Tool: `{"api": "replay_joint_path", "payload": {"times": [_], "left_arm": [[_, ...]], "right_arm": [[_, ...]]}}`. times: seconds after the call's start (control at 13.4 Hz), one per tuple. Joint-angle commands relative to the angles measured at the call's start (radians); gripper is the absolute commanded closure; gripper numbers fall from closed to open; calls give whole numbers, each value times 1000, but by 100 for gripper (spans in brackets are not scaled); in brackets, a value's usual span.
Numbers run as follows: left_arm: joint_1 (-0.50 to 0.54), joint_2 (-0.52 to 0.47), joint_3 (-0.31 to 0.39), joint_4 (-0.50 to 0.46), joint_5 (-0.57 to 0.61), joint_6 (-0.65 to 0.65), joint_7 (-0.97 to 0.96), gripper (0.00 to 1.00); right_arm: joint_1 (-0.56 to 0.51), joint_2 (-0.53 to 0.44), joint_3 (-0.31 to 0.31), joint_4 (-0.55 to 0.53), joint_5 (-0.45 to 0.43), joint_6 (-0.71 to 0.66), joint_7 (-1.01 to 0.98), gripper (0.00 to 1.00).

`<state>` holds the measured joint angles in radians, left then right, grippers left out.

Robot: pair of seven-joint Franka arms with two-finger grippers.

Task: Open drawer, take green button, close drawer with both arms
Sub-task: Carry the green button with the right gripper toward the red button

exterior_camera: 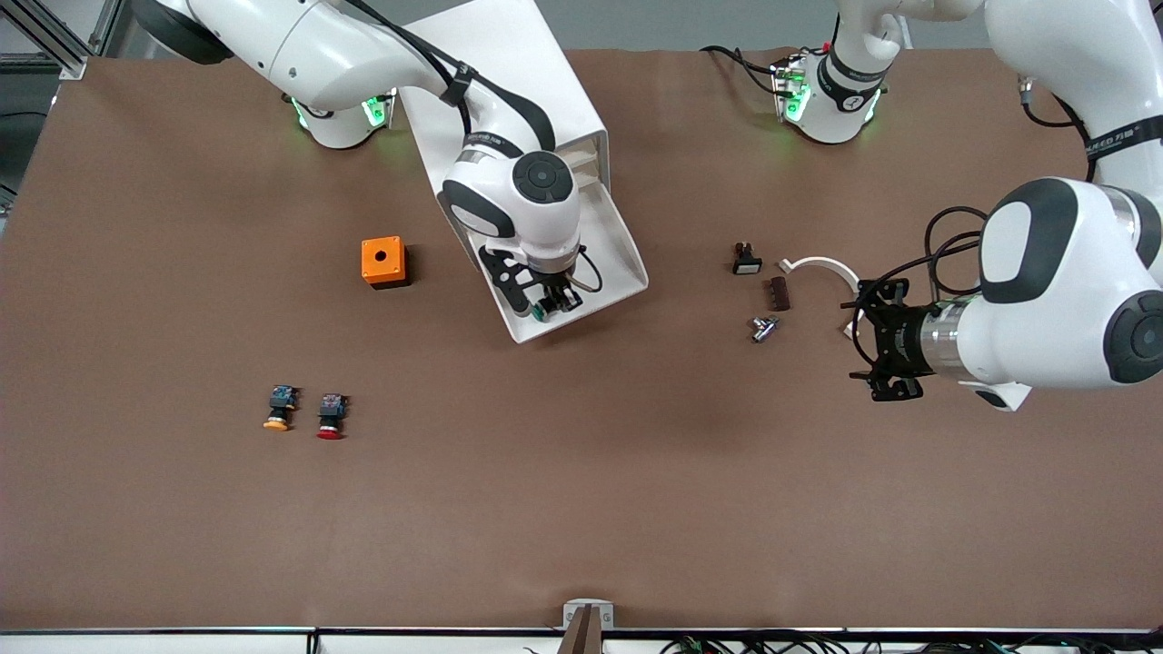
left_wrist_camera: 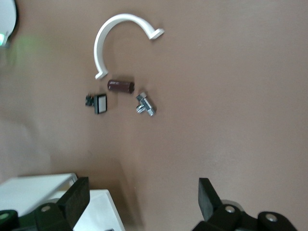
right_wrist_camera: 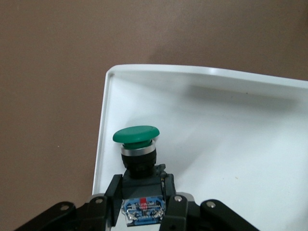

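The drawer [exterior_camera: 620,265] stands pulled out of the white cabinet [exterior_camera: 509,82], its white tray toward the front camera. My right gripper [exterior_camera: 548,305] reaches down into the tray's corner nearest the camera. In the right wrist view the right gripper [right_wrist_camera: 142,193] is shut on the black body of the button [right_wrist_camera: 136,135], whose green cap points away from the fingers over the drawer floor [right_wrist_camera: 221,144]. My left gripper [exterior_camera: 861,336] hangs open and empty over bare table at the left arm's end. Its two fingers [left_wrist_camera: 77,198] stand wide apart with brown table and a corner of the white drawer in view between them.
An orange box [exterior_camera: 383,262] sits beside the drawer toward the right arm's end. An orange-capped button [exterior_camera: 279,409] and a red-capped one [exterior_camera: 331,416] lie nearer the camera. A white curved clip [exterior_camera: 822,265], a brown piece [exterior_camera: 779,292], a metal fitting [exterior_camera: 763,328] and a small switch [exterior_camera: 746,260] lie near the left gripper.
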<state>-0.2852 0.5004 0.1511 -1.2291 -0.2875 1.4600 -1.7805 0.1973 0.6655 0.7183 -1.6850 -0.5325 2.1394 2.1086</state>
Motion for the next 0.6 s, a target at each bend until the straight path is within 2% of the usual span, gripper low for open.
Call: {"api": "replay_joint_path", "payload": {"times": [0.0,0.15,0.3,0.52], "left_arm": [[-6,-49,2,-26,65,-4,174,1],[-5,-63,4,-26,68,-12,345,1],[-3,-63,8,-26,82,-68,446,1],[-5,-75,7,-26,126,-75,521,1]], "right_arm": [[-13,5,16,27,-26,-7,-51,96],[-60,0,44,57,-24,-51,-160,97],[-140,2,98,97,-24,-101,-293,97],[-206,-4,92,117,-27,-122,-555,97]]}}
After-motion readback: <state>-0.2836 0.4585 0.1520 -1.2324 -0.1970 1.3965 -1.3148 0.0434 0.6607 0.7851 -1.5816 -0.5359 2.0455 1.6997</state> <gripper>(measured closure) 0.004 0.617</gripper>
